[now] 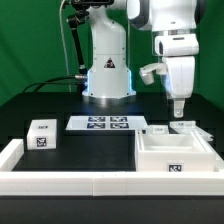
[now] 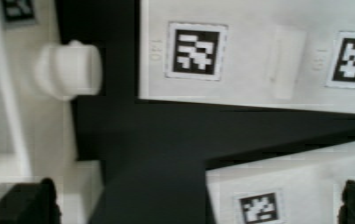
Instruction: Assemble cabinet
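Note:
The cabinet body (image 1: 175, 152), an open white box with a tag on its front, sits at the exterior view's right. Two small white panel blocks (image 1: 157, 128) (image 1: 186, 125) lie just behind it. Another tagged white block (image 1: 42, 135) stands at the left. My gripper (image 1: 178, 112) hangs open and empty above the blocks behind the body. In the wrist view my gripper (image 2: 186, 205) has its fingers (image 2: 17, 200) wide apart over black table and a tagged white piece (image 2: 257, 205). Beyond lie a white part with two tags (image 2: 195, 50) and a round white knob (image 2: 64, 68).
The marker board (image 1: 100, 123) lies at the middle in front of the robot base (image 1: 107, 70). A low white border rail (image 1: 70, 180) runs along the front and left edges of the black table.

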`<state>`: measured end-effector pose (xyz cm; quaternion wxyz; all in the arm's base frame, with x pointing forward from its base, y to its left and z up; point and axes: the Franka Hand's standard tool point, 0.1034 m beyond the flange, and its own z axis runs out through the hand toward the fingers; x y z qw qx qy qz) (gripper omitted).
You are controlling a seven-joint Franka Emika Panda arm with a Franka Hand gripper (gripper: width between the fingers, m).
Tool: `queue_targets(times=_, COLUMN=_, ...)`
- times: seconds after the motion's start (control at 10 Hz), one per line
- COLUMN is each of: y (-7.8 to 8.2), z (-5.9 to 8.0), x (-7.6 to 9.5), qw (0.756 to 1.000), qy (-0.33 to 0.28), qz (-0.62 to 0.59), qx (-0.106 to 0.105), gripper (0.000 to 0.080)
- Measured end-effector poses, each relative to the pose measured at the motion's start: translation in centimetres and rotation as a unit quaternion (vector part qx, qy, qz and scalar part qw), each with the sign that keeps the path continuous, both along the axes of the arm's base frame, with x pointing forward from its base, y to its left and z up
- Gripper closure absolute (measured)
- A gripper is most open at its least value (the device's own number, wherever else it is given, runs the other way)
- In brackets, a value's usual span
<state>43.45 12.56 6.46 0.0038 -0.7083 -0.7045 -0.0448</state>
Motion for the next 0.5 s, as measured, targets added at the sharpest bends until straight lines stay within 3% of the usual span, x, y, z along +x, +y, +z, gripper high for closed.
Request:
queue_targets(times=0.3, y=3.5, z=-0.7, x=-1.6, qw=0.999, qy=-0.004, qz=0.054, qx=0.0, gripper=0.0002)
queue_targets(times=0.4, y=4.2, z=-1.3, x=-2.3, qw=0.999, qy=-0.004, qz=0.052, qx=0.006, gripper=0.0002)
queue_targets(times=0.5, y=3.8, z=-1.3, x=-2.1, qw=0.999, qy=-0.002, qz=0.049, qx=0.004, gripper=0.0002)
